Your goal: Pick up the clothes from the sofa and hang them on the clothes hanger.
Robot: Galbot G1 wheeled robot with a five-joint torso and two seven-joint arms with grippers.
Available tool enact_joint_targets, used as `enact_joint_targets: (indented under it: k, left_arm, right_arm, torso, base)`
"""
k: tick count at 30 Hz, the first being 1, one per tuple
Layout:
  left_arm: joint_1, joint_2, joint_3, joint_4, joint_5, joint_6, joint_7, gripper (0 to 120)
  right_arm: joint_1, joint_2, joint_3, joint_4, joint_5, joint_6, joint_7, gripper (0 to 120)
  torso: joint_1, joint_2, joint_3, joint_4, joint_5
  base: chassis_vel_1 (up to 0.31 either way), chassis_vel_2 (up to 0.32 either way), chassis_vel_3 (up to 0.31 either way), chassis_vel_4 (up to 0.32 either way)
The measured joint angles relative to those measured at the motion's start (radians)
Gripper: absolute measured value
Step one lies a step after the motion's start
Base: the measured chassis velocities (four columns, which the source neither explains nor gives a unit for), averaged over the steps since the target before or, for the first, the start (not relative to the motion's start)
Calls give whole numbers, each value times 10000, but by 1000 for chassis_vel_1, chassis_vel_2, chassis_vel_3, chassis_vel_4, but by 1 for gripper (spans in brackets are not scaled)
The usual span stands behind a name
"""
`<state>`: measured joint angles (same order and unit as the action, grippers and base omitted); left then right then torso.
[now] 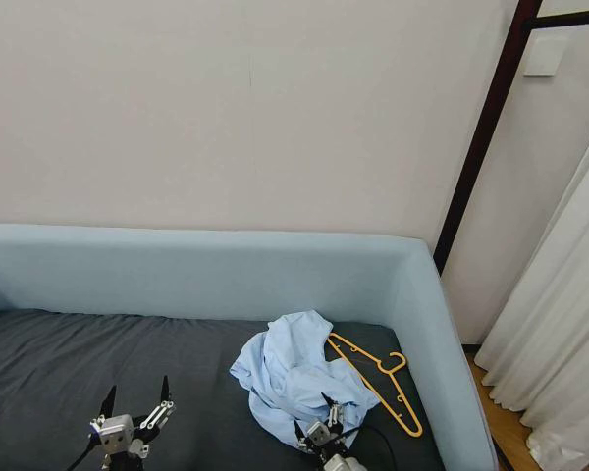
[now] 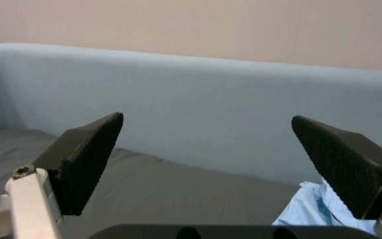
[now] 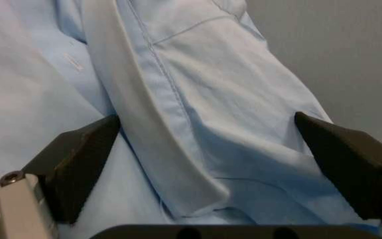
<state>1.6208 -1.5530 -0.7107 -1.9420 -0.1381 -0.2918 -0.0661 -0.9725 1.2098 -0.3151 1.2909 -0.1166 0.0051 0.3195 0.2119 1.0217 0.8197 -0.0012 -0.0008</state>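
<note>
On your left, the left gripper [image 1: 137, 394] hovers over the dark grey seat cushion [image 1: 59, 363] of the pale blue sofa [image 1: 206, 270], its fingers spread wide and empty. Further right lies the crumpled light blue shirt [image 1: 287, 365]. Your right gripper [image 1: 314, 417] is at its near edge, equally wide open, straddling a fold without clamping it. The orange plastic hanger [image 1: 373, 378] lies just beside the shirt.

Standing here, I am not finding any text, label, brand, number or sign to read: the blue shirt [image 1: 293, 378], the orange hanger [image 1: 385, 365], the sofa [image 1: 206, 275] and the white plate [image 1: 541, 56] on the wall [image 1: 226, 108] are all showing plain surfaces.
</note>
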Motion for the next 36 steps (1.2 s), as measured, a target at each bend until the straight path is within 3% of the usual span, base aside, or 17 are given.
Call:
enact_joint_targets:
  k: [7,11,15,25,36]
  left_arm:
    - [-2,-152,-8,-38,7,-1,5,100]
    - [-73,-166,26,-23,-1,-1,4,100]
    - [-130,-152,57,53,-27,-1,5,100]
    - [-310,-98,247,204,-71,10,3,100]
    - [-399,-18,322,262,-78,4,-1,100]
  right_arm:
    - [546,862,-46,-1344,-1102,-1209,1011,100]
    - [557,967,-58,-1641,-1576,-1618,1266,100]
    - [509,1029,125,-1764,-2096,-1387,1605,100]
    - [338,415,422,64,-1501,-811,1894,100]
    - [306,235,600,106,-700,-134,1564,100]
  torso:
    - [0,0,0,1,2]
    - [1,0,-1,0,1]
    - [0,0,-1,1,1]
    - [0,1,-2,1,2]
    - [0,1,-1,1,3]
  base:
    - [0,0,0,0]
    - [0,0,0,0]
    - [0,0,0,0]
    - [0,0,0,0]
    - [0,0,0,0]
